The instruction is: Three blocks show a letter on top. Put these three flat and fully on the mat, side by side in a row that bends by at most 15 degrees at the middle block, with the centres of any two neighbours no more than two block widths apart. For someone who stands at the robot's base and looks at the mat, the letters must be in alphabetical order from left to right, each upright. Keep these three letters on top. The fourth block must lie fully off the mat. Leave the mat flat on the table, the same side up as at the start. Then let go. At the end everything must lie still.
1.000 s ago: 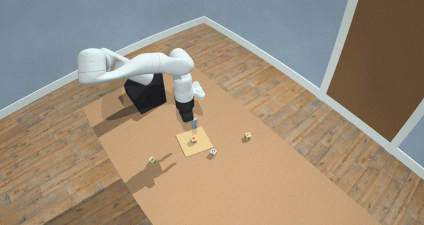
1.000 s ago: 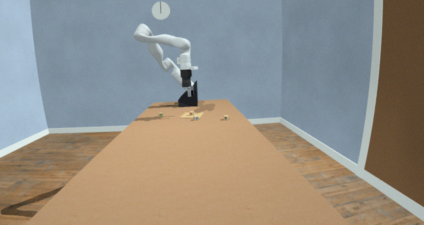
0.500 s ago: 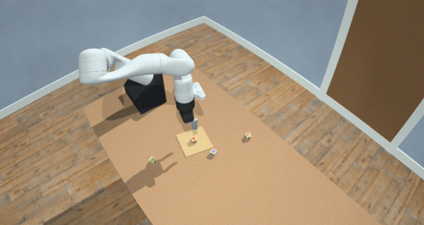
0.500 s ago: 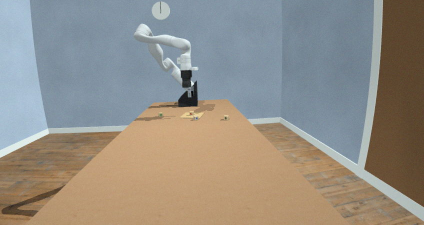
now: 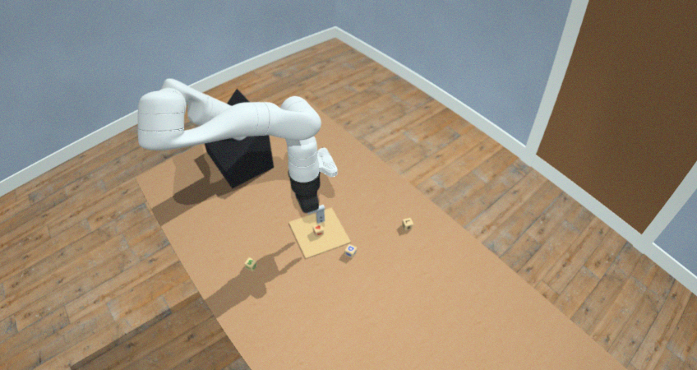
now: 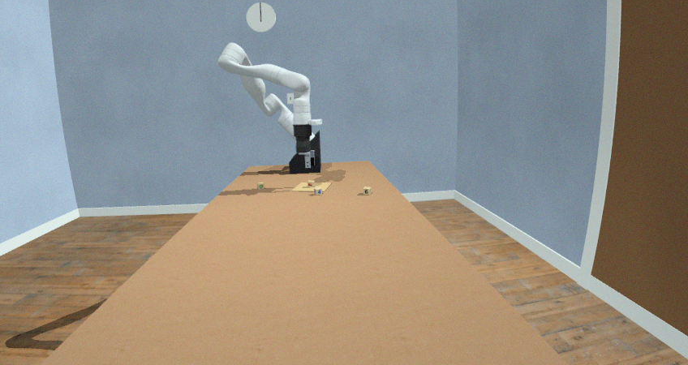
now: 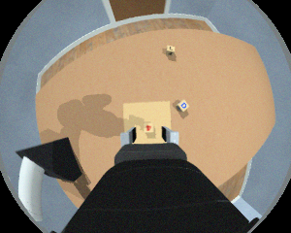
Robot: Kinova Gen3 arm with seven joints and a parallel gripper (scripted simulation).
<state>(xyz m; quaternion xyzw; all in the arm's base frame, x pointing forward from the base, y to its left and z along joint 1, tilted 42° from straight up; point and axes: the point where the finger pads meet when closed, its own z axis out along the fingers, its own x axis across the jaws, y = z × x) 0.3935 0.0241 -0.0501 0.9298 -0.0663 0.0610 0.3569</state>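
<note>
- From my remote seat I see a pale square mat (image 5: 305, 247) (image 6: 298, 188) (image 7: 157, 109) lying flat on a tan worktop (image 5: 371, 307) (image 6: 313, 264) (image 7: 223, 83).
- The red-marked block (image 5: 318, 229) (image 6: 310, 183) (image 7: 148, 128) is the only block on the mat. Its mark looks like a symbol, perhaps a heart, so I judge it the odd one, due off to make room for the row.
- My gripper (image 5: 319, 215) (image 6: 310, 160) (image 7: 148, 132) hangs above the mat, fingers wide apart and holding nothing, which suits a coming grasp of that block.
- The blue-marked block (image 5: 350, 250) (image 6: 317, 191) (image 7: 183, 105), seemingly a D, sits just beside a mat corner, turned askew; it probably needs straightening when placed.
- The black-marked block (image 5: 408, 223) (image 6: 367, 191) (image 7: 171, 49), perhaps an L, stands well apart on the robot's left.
- The green-marked block (image 5: 250, 263) (image 6: 260, 186), perhaps an S, stands off the mat on the robot's right. The top and exterior views show it; the wrist view does not.
- Only the wrist view shows both fingers clearly, spread in front of the red mark. The exterior view shows side faces, with a 4 on the blue-marked block.
</note>
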